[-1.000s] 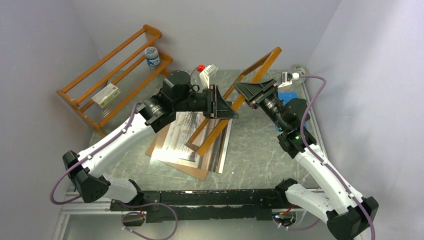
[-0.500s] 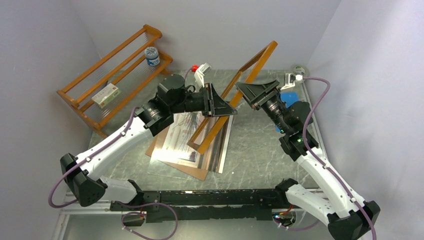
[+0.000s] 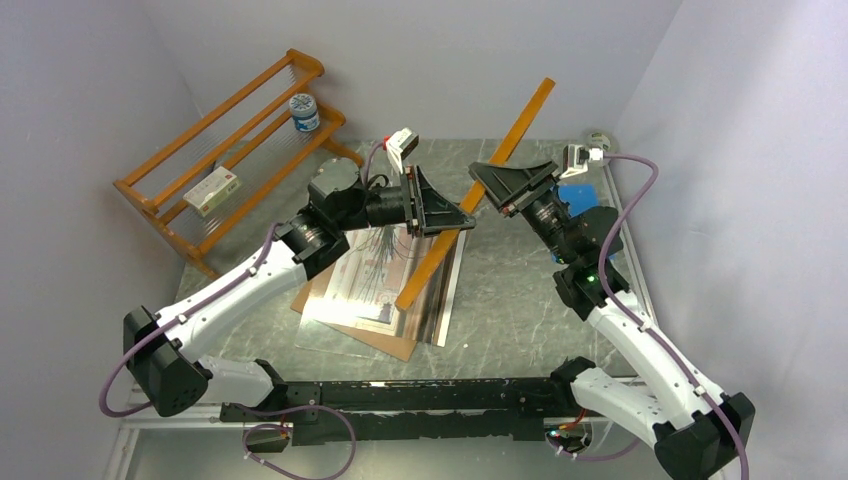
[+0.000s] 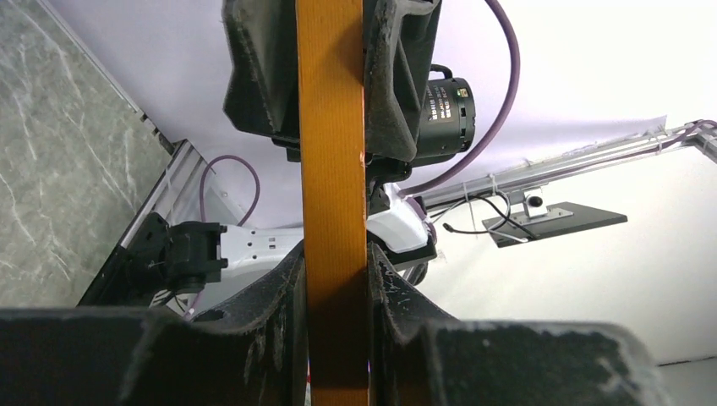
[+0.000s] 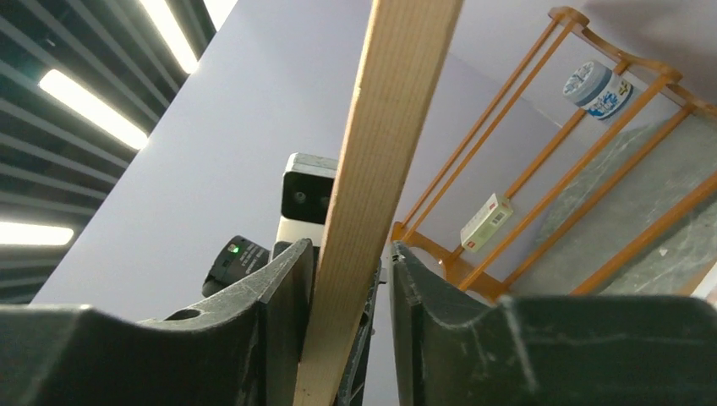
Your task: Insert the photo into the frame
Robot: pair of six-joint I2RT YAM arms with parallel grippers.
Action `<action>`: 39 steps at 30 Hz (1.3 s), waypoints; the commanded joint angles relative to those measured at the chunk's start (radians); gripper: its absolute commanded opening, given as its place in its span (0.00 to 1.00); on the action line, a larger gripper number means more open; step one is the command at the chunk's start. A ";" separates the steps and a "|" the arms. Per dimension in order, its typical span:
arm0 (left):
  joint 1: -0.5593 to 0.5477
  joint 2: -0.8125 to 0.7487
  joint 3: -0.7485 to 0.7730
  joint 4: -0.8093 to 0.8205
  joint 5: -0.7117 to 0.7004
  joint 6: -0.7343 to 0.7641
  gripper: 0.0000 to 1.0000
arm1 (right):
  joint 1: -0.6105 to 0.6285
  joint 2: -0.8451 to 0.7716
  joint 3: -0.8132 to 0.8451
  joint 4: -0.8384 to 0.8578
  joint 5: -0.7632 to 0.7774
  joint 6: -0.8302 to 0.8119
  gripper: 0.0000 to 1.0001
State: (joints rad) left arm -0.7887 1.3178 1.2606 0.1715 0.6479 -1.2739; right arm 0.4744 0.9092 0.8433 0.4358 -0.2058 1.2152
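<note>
The frame [image 3: 425, 268] is lifted above the table and shows edge-on as one thin light-brown bar slanting from the back wall down toward the photo. My left gripper [image 3: 455, 218] is shut on its edge, and in the left wrist view the bar [image 4: 331, 169] is pinched tight between both pads. My right gripper [image 3: 487, 180] straddles the same bar higher up. The right wrist view shows the bar [image 5: 380, 127] leaning on one finger, with a gap to the other. The photo [image 3: 365, 280] lies flat below on the brown backing board [image 3: 400, 345].
An orange wooden rack [image 3: 230, 150] stands at the back left, holding a small jar [image 3: 303, 112] and a white box [image 3: 213, 190]. A blue sheet [image 3: 578, 192] lies at the back right beside the right arm. The side walls are close on both sides.
The frame has swung from a tilted open rectangle to upright and edge-on. Both grippers have risen slightly with it.
</note>
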 commanded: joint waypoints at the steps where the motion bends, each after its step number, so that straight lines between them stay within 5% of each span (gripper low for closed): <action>1: 0.002 -0.039 0.012 0.176 0.022 -0.011 0.03 | -0.004 -0.007 -0.009 0.070 -0.020 0.024 0.36; 5: 0.002 -0.046 0.004 0.164 0.013 0.003 0.04 | -0.004 -0.029 -0.016 0.068 -0.001 0.017 0.20; 6: 0.002 -0.046 0.004 0.154 0.012 0.012 0.11 | -0.005 -0.032 -0.006 0.052 -0.001 0.007 0.16; 10: 0.002 -0.068 0.019 -0.016 -0.046 0.133 0.74 | -0.005 -0.022 0.094 -0.120 -0.010 -0.074 0.06; 13: 0.003 -0.094 0.050 -0.242 -0.155 0.279 0.93 | -0.007 0.002 0.199 -0.306 -0.017 -0.163 0.03; 18: 0.003 -0.135 0.093 -0.567 -0.399 0.467 0.94 | -0.013 0.091 0.406 -0.698 -0.018 -0.326 0.00; 25: 0.003 -0.181 0.062 -0.720 -0.605 0.545 0.94 | -0.013 0.254 0.594 -1.124 0.141 -0.531 0.00; 39: 0.006 -0.175 -0.070 -0.724 -0.673 0.528 0.94 | -0.029 0.616 0.662 -1.193 0.402 -0.764 0.00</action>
State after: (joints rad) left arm -0.7864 1.1374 1.2011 -0.5617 -0.0013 -0.7525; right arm 0.4545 1.4712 1.4532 -0.7864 0.0917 0.5491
